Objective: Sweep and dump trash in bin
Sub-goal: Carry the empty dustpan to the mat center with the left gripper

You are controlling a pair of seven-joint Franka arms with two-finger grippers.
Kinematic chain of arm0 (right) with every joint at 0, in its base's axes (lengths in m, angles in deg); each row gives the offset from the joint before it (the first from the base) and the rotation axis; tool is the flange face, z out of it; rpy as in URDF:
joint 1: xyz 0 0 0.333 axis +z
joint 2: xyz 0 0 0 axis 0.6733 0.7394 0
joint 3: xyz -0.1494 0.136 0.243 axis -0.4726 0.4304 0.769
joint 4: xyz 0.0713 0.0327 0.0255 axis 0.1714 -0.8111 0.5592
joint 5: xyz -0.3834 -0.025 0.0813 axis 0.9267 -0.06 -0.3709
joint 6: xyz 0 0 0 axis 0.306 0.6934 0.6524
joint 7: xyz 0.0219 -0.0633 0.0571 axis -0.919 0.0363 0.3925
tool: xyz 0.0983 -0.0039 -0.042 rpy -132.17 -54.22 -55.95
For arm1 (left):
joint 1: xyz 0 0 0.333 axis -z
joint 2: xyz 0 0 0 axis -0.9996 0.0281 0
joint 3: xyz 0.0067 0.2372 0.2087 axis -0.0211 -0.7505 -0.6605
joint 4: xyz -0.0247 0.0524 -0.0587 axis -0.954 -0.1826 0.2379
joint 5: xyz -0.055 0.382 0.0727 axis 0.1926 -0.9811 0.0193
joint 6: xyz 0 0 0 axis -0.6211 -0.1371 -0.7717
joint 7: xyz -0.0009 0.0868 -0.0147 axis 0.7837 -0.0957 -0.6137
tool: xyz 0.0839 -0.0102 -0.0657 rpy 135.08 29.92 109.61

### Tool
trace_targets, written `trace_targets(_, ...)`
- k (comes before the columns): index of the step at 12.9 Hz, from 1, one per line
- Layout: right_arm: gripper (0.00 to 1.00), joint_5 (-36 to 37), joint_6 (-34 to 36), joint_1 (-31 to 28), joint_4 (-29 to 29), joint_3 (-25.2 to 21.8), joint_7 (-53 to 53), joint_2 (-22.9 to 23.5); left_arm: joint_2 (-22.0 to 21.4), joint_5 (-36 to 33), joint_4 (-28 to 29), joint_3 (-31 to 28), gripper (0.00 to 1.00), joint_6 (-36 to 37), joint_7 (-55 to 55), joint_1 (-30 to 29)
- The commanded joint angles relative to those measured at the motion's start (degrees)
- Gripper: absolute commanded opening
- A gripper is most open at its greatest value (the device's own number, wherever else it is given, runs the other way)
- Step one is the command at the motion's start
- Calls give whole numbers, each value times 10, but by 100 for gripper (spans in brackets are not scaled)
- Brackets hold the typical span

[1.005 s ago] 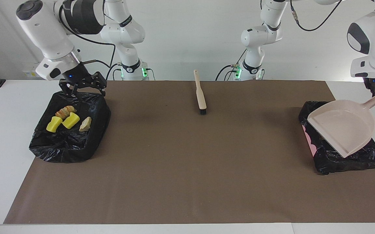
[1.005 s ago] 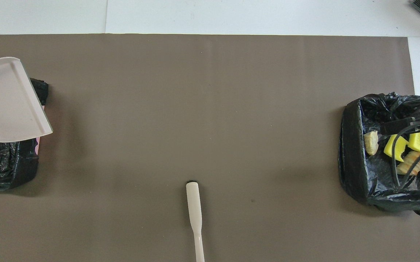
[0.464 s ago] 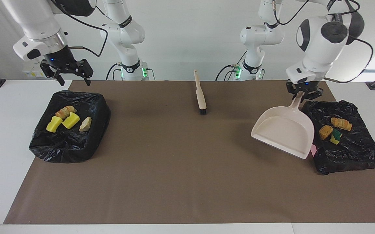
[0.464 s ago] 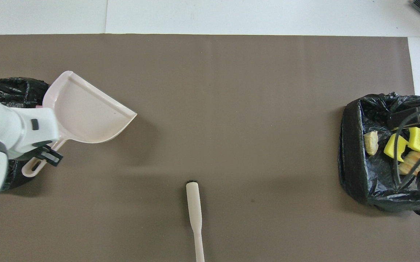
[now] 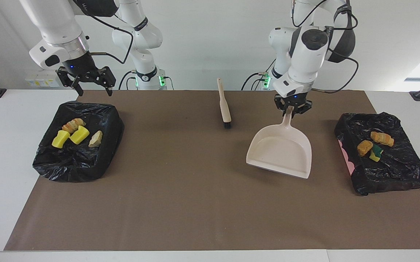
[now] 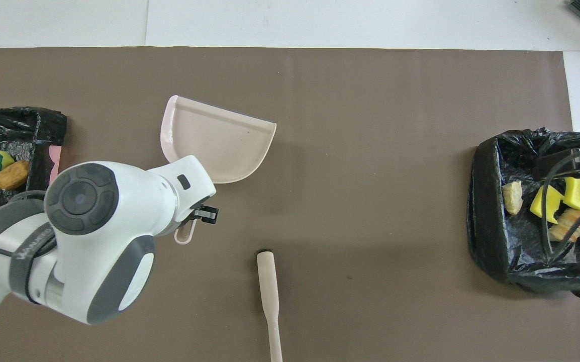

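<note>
My left gripper point(image 5: 290, 109) is shut on the handle of the beige dustpan point(image 5: 281, 151), whose empty pan is held above the brown mat between the brush and the bin at the left arm's end. From overhead, the left arm covers the handle and the pan point(image 6: 217, 143) shows past it. The trash lies in two black-lined bins. Yellow sponge chunks point(image 5: 70, 137) and tan lumps point(image 5: 95, 138) are in one bin point(image 5: 79, 163). Orange lumps point(image 5: 381, 138) and a green-yellow scrap point(image 5: 375, 153) are in the other bin point(image 5: 395, 174). My right gripper point(image 5: 92, 87) hangs open and empty high over its bin.
A beige hand brush point(image 5: 225, 105) lies on the mat point(image 5: 195, 203) near the robots, its bristles pointing away from them; it also shows from overhead point(image 6: 269, 291). White tabletop point(image 5: 6, 145) borders the mat at both ends.
The left arm has swung the dustpan from over its bin toward the middle of the mat and lowered it. The right gripper rose from its bin, staying open.
</note>
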State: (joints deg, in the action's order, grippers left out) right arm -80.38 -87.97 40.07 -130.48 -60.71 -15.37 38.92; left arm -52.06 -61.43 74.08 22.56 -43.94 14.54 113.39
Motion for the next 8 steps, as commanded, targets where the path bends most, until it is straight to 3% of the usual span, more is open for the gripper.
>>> trace_targets(1, 100, -5, 44, -6, 27, 4, 9, 0, 95, 10, -23, -13, 0, -124, -133, 74)
trace_targets(8, 100, -7, 56, -9, 25, 3, 6, -6, 194, 41, -98, -11, 0, -190, -181, 114)
